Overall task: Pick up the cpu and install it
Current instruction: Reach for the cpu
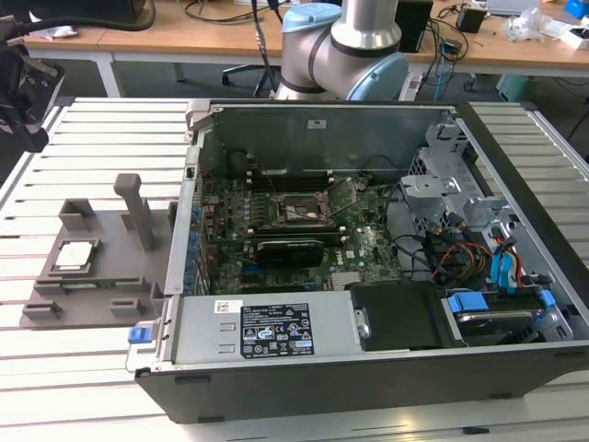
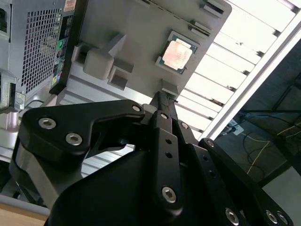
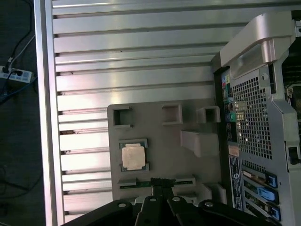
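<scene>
Fingers (image 3: 156, 184) are drawn together at the tips with nothing between them, as both wrist views show (image 2: 162, 109). They hang high above the grey tray (image 3: 160, 132), which has a slot where a thin green strip (image 3: 141, 184) lies; what that strip is I cannot tell.

The cpu (image 3: 133, 157) rests flat in its own shallow square seat on the tray, silver top upward, untouched. From the tips it lies well down and roughly straight below, so the fingers are about above it but not close to it. The chip is square, so it has no long axis to speak of; its edges run parallel to the tray's edges. In the second wrist view the cpu (image 2: 177, 52) sits beyond the tips, its metal top catching a warm glare.

In the exterior view the cpu (image 1: 75, 255) and tray (image 1: 106, 230) sit on the slatted metal counter (image 1: 101, 138), at the exterior view's left of the open computer case (image 1: 515, 184). The socket (image 1: 299, 214) on the motherboard inside the case is well apart from the chip, with the case wall between them.

As for writing: the power supply (image 1: 198, 327) carries a black label (image 1: 276, 330) with white print and a small white sticker (image 1: 229, 307), and a small label (image 3: 233, 150) is on the case's rear panel. No lettering can be made out on the chip's top.
</scene>
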